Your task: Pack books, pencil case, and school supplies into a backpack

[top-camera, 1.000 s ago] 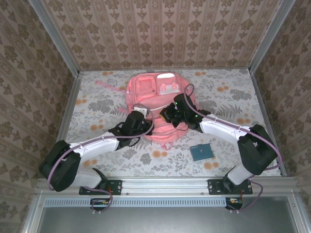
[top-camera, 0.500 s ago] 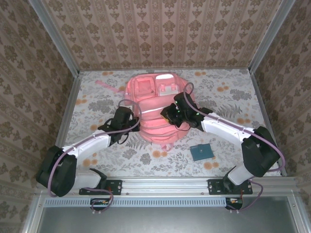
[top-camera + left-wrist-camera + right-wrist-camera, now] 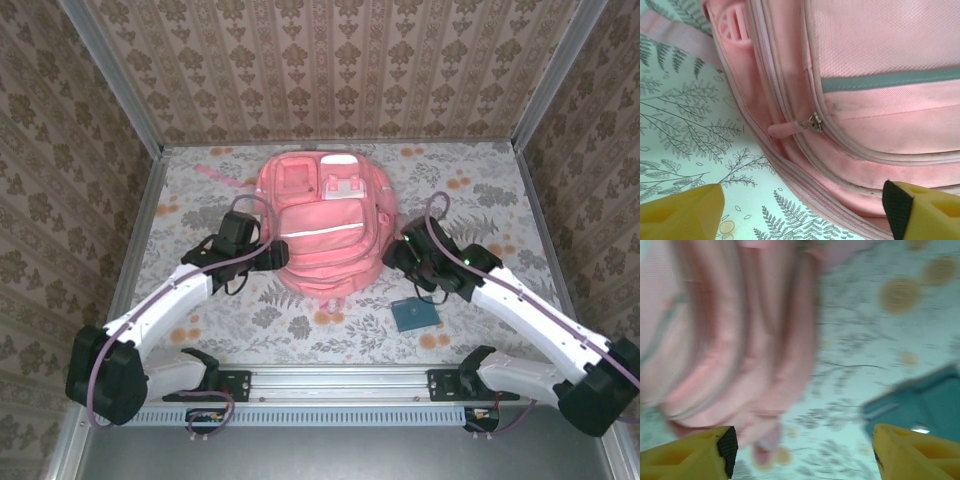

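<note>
From above: backpack (image 3: pixel 330 225) flat mid-tabletop (image 3: pixel 480 195), front pockets facing up. Just beside its left edge, the left fingers (image 3: pixel 272 256); by its lower right edge, the right fingers (image 3: pixel 396 256). On the tabletop near the right fingers and apart from the backpack, a small teal book (image 3: pixel 415 314).

Left wrist: yellow fingers wide apart, released. Between them, the backpack's side with a zipper pull (image 3: pixel 790 128) and a grey stripe (image 3: pixel 890 80).

Right wrist, blurred: yellow fingers likewise spread and released above the tabletop, backpack at left, teal book at right.
</note>
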Robot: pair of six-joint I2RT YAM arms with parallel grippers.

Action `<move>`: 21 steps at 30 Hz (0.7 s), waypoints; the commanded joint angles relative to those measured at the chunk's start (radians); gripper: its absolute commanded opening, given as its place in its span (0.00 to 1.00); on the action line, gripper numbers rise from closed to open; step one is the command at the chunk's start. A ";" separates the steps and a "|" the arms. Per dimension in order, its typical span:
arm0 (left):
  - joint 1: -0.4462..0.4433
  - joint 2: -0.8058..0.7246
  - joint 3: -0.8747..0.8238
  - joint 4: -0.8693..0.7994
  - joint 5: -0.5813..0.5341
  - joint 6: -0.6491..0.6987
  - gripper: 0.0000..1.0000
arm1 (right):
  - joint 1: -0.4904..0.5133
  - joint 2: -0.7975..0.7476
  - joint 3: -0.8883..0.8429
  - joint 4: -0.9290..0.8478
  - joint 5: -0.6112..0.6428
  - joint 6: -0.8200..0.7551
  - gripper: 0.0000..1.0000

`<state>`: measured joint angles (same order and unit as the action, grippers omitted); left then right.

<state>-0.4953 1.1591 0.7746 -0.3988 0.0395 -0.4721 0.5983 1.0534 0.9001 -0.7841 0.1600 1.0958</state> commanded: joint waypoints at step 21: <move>-0.002 -0.056 0.055 -0.031 0.164 0.047 1.00 | -0.082 0.199 -0.274 0.238 -0.138 -0.099 0.70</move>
<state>-0.4923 1.1210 0.8078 -0.4240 0.1719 -0.4397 0.5236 1.2209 0.6430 -0.6479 0.0742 1.0431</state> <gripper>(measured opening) 0.999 0.701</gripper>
